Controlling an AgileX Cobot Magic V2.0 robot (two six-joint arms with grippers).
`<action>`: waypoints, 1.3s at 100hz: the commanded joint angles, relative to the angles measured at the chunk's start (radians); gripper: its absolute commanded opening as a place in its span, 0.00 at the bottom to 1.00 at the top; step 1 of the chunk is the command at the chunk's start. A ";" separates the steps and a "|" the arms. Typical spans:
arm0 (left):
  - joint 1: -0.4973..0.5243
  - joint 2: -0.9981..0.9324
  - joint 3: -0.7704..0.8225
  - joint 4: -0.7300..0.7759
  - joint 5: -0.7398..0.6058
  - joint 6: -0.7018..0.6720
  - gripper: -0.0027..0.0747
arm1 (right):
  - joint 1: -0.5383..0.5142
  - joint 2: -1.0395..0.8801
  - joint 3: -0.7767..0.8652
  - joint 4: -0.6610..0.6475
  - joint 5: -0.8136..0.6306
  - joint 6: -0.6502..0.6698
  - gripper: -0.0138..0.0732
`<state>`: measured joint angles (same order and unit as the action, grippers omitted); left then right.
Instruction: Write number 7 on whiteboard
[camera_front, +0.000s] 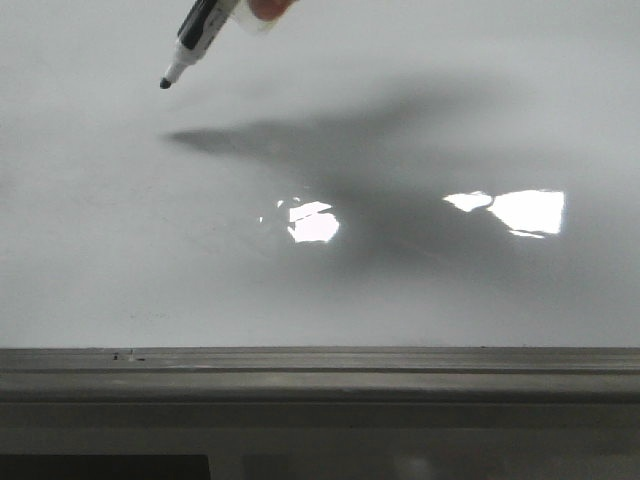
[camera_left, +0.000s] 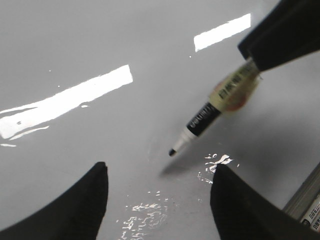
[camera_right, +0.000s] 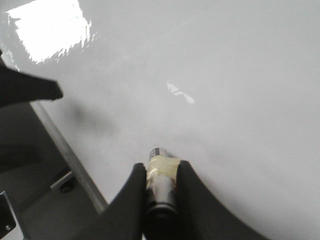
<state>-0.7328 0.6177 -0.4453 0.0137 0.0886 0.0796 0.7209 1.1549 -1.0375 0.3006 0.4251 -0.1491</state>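
Glossy pale whiteboard (camera_front: 420, 120) lies unmarked beneath the marker pen (camera_left: 200, 125), which the right gripper (camera_right: 161, 187) clamps; left gripper (camera_left: 157, 200) gapes empty nearby.

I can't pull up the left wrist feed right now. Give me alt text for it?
A black-tipped marker, held from above by the right gripper, points down at a bare glossy whiteboard with no line drawn yet. The left gripper is open and empty.

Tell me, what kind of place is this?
Probably a robot test bench. A glossy pale grey whiteboard lies flat with a dark grey ledge along its edge, and the right gripper holds a black-and-white marker pen above it. Nothing is written yet.
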 joint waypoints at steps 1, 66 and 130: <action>0.003 0.004 -0.030 -0.019 -0.067 -0.009 0.58 | -0.022 0.029 -0.086 -0.006 -0.033 -0.001 0.09; 0.003 0.004 -0.030 -0.014 -0.067 -0.009 0.58 | -0.167 -0.024 -0.031 -0.036 0.207 -0.001 0.09; -0.266 0.261 -0.030 -0.014 -0.203 -0.009 0.58 | 0.078 -0.073 0.051 0.085 0.083 -0.045 0.09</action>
<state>-0.9830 0.8573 -0.4453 0.0114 -0.0114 0.0796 0.7751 1.1029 -0.9521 0.3829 0.5854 -0.1806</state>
